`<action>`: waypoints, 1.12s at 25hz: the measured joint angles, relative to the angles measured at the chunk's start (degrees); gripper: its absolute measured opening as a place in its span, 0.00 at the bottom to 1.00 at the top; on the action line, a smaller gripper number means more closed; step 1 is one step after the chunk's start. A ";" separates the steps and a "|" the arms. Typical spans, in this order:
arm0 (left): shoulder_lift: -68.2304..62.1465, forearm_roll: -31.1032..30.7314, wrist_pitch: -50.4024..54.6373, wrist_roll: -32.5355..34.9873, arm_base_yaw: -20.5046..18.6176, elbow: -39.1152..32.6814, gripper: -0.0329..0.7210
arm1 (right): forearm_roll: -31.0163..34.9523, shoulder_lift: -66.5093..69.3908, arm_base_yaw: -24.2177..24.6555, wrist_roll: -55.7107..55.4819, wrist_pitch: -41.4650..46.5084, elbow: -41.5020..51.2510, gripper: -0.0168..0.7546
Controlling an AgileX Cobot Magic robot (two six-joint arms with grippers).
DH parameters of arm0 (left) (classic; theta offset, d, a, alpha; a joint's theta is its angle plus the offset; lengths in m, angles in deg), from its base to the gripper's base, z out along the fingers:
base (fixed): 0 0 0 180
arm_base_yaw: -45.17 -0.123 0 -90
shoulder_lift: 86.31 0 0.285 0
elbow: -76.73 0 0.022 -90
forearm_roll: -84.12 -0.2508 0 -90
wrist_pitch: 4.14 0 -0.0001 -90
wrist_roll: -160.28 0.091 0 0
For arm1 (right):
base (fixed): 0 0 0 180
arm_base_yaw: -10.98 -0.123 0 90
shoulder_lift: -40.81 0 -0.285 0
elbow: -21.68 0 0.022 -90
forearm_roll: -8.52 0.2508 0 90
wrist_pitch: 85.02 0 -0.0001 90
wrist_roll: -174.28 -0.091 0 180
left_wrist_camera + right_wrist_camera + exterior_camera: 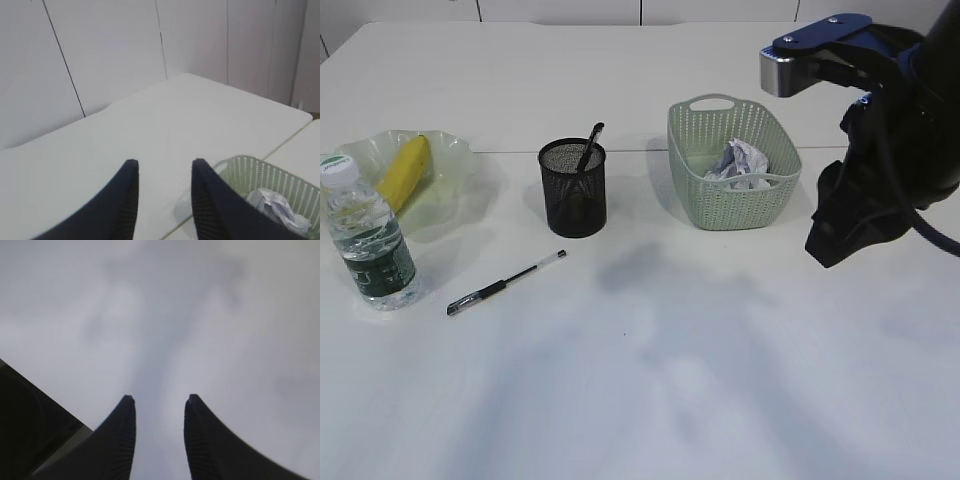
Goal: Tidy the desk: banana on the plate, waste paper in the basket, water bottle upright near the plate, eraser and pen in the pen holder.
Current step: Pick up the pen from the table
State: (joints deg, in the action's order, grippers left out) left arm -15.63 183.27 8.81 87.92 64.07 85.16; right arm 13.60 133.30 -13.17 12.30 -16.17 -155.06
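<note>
Taking the black mesh pen holder (pixel 573 186) as the landmark, it stands near the middle of the white bench (pixel 720 380) with one dark pen (pixel 590 146) leaning upright inside it; whether the eraser lies inside cannot be told. To its right, a little apart, sits one pale green basket (pixel 732 197) holding one crumpled ball of waste paper (pixel 742 163). To the holder's left lies one translucent scalloped plate (pixel 450 170) with one banana (pixel 404 172) on it. In front of that plate, just beside its near rim, one water bottle (pixel 368 236) stands upright. In front of the holder and slightly left, a second pen (pixel 506 282) lies flat on the bench, so two pens are counted. The bench surface is plain white with soft shadows and a seam line behind the holder; pale panelled walls stand behind it. The right end effector (pixel 156 401) hangs above bare bench far right of the holder, its fingers parted and holding nothing. The left end effector (pixel 165 165) is likewise spread and unloaded, with the basket beside its right finger.
</note>
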 joint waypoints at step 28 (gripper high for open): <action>16.26 -22.59 11.81 -18.19 5.01 -23.98 0.36 | 2.45 0.00 0.00 0.00 -0.13 0.00 0.35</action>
State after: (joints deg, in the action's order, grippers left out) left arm 0.63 160.68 20.62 69.73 69.08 61.18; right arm 16.04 133.30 -13.17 12.30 -16.30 -155.06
